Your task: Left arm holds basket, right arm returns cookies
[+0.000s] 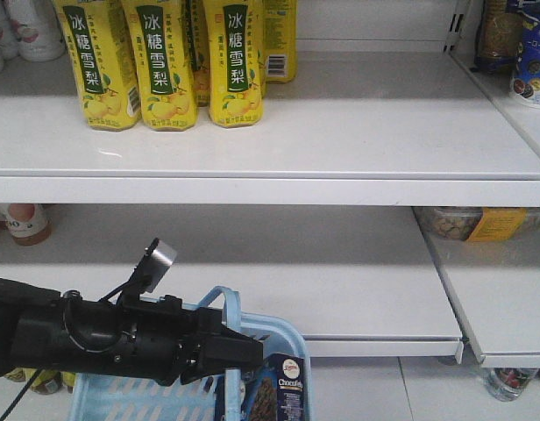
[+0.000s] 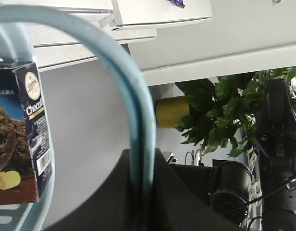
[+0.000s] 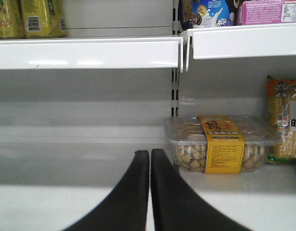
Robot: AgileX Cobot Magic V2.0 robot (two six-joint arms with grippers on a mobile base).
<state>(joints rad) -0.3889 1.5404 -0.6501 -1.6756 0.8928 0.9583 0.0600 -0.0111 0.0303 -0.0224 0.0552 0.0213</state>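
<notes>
The light blue basket [image 1: 292, 340] hangs at the bottom of the front view, below the lower shelf. My left gripper [image 1: 244, 351] is shut on its hoop handle [image 1: 219, 298]. In the left wrist view the handle [image 2: 114, 62] runs straight down between the left gripper's [image 2: 141, 153] black jaws. The navy cookies box [image 1: 286, 390] stands upright inside the basket, also seen in the left wrist view [image 2: 20, 139]. My right gripper [image 3: 150, 152] is shut on nothing, pointing at the lower shelf. The black right arm [image 2: 280, 139] shows at the right of the left wrist view.
Yellow drink cartons [image 1: 165, 61] stand on the upper shelf. The white lower shelf [image 1: 340, 272] lies just beyond the basket. A clear tub with a yellow label [image 3: 220, 144] sits on the neighbouring shelf section, beside an orange snack pack [image 3: 282, 120]. A green plant [image 2: 220, 110] stands behind.
</notes>
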